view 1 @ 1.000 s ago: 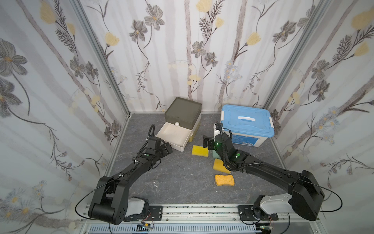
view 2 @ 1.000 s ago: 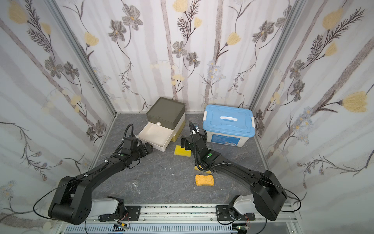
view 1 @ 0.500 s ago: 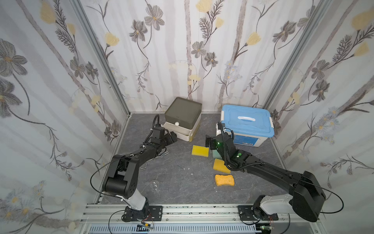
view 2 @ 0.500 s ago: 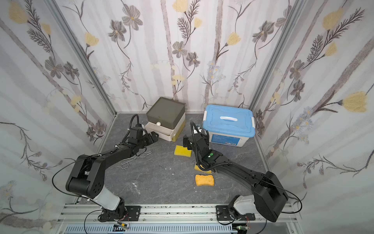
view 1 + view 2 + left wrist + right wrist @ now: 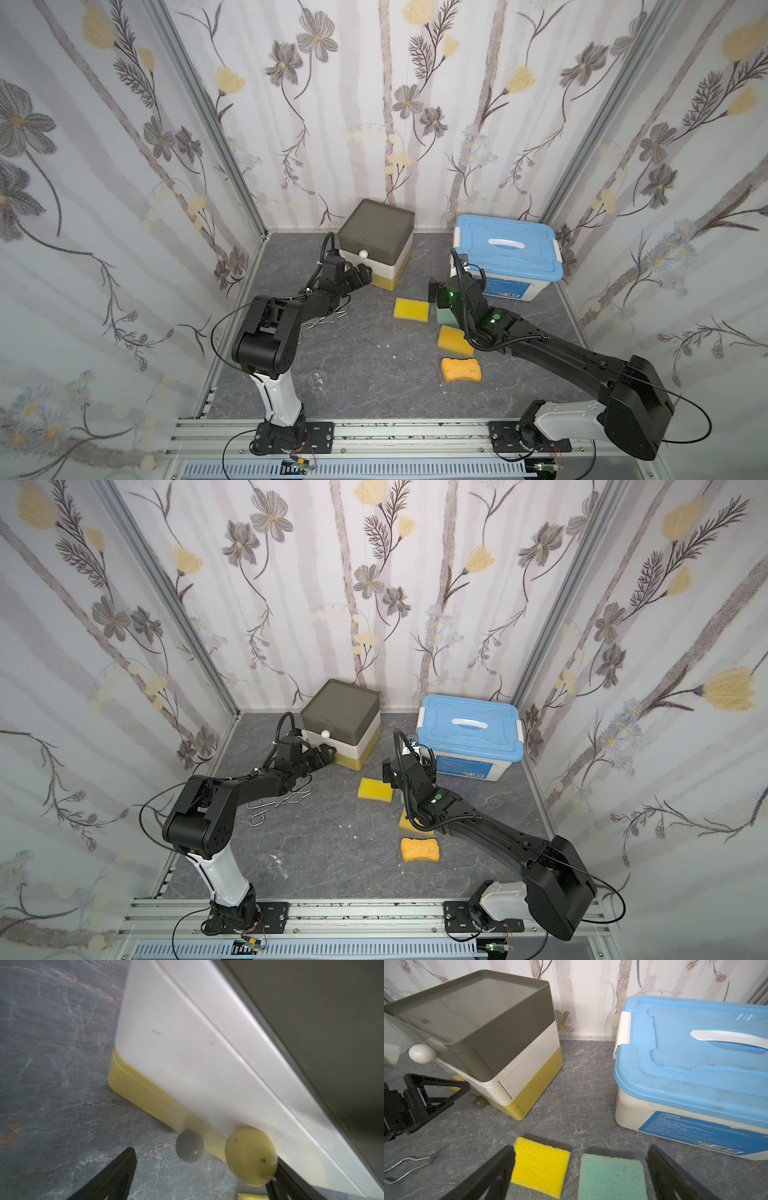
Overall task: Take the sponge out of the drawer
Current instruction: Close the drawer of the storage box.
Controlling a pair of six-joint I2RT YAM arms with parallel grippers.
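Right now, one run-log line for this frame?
left tool open by yellow knob | right tool open over yellow sponge, green sponge | drawer unit: all drawers in | both sponges on table

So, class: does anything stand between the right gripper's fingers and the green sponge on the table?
Nothing visible does. In the right wrist view the green sponge lies uncovered on the table, framed by the open right gripper. The yellow sponge lies beside it with a gap, not on top.
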